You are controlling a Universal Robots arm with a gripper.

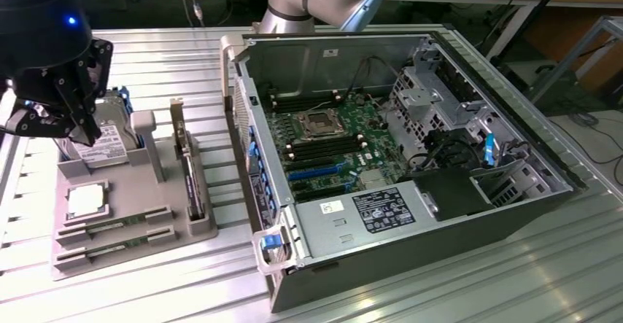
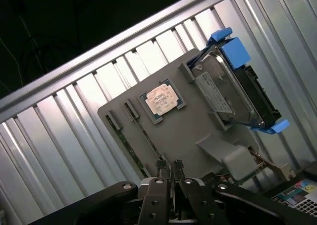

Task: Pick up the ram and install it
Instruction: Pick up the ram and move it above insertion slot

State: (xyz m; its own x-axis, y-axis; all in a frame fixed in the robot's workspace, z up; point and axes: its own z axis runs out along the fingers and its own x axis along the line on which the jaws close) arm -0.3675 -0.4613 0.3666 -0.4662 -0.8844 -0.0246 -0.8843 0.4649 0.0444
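Fingers of black gripper narrowly parted and empty, above grey plastic tray, two slim green ram sticks slotted at tray's near end, square silver processor just beyond, blue-railed hard drive farther, open computer case at the exterior view's right.

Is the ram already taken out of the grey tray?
No, two ram sticks lie in their slots on the grey tray.

1. I count two memory sticks in the tray below me.
2. One processor chip beside them.
3. One hard drive, in one blue carrier.
4. One expansion card.
5. One grey tray under all five parts.
6. One open computer case, with one motherboard inside.
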